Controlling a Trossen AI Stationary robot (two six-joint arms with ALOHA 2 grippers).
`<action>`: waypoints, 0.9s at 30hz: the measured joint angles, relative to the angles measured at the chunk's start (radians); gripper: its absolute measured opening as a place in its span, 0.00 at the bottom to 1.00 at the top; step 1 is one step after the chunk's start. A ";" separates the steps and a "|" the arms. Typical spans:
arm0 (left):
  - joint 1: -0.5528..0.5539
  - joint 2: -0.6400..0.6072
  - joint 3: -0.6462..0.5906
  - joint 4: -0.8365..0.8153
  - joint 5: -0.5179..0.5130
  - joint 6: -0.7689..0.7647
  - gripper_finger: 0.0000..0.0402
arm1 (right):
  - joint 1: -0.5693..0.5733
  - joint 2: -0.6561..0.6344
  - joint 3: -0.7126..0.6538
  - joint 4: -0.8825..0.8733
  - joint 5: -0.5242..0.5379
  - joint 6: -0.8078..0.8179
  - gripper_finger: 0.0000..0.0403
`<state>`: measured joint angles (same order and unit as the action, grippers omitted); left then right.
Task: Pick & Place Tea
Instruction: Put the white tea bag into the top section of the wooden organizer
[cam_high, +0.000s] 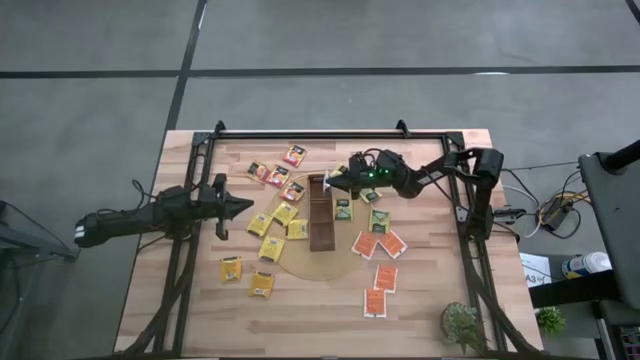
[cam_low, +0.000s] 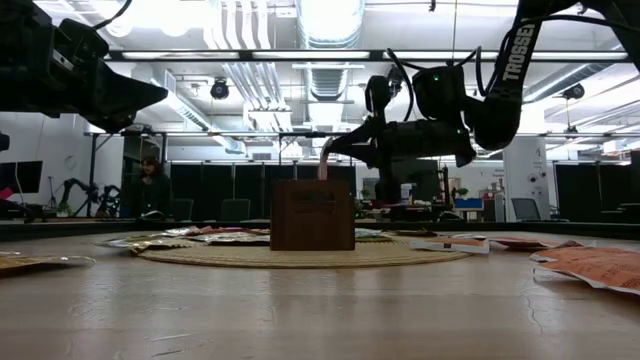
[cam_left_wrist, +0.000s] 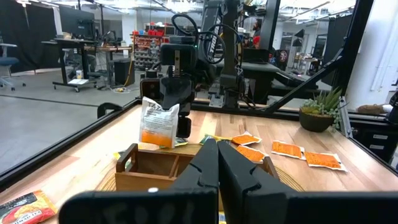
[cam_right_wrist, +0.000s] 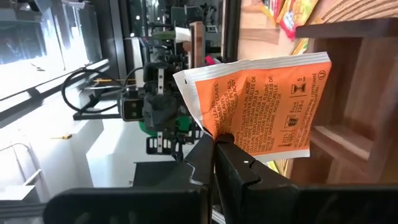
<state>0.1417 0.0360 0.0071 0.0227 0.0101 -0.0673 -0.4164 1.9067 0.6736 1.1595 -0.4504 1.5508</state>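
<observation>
Your right gripper (cam_high: 330, 182) pinches an orange sachet (cam_right_wrist: 261, 102) just above the tray's (cam_high: 321, 212) far end. Loose sachets (cam_high: 378, 243) ring the tray on the mat (cam_high: 300, 262). Your left gripper (cam_high: 248, 207) waits closed, empty, nearby.

One camera hangs above me and looks straight down on the whole table (cam_high: 200, 310), my arms entering from either side. Another sits at table-top height, looking level across the wood into the room behind. My left wrist camera looks forward past my left gripper (cam_left_wrist: 217, 163) toward the brown tray (cam_left_wrist: 155, 169); my right wrist camera sits close behind my right gripper (cam_right_wrist: 214, 149). All four views share that tray.
</observation>
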 joint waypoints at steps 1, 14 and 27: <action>0.000 0.000 0.000 0.000 0.000 0.000 0.00 | 0.000 0.007 0.003 0.000 -0.002 -0.002 0.02; 0.000 0.000 0.000 0.000 0.000 0.000 0.00 | -0.001 0.057 0.009 0.007 -0.019 0.004 0.02; 0.000 0.000 0.000 0.000 0.000 0.000 0.00 | -0.011 0.058 0.009 -0.039 -0.035 -0.059 0.02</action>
<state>0.1415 0.0360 0.0071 0.0227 0.0101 -0.0673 -0.4271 1.9652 0.6823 1.1204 -0.4850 1.4915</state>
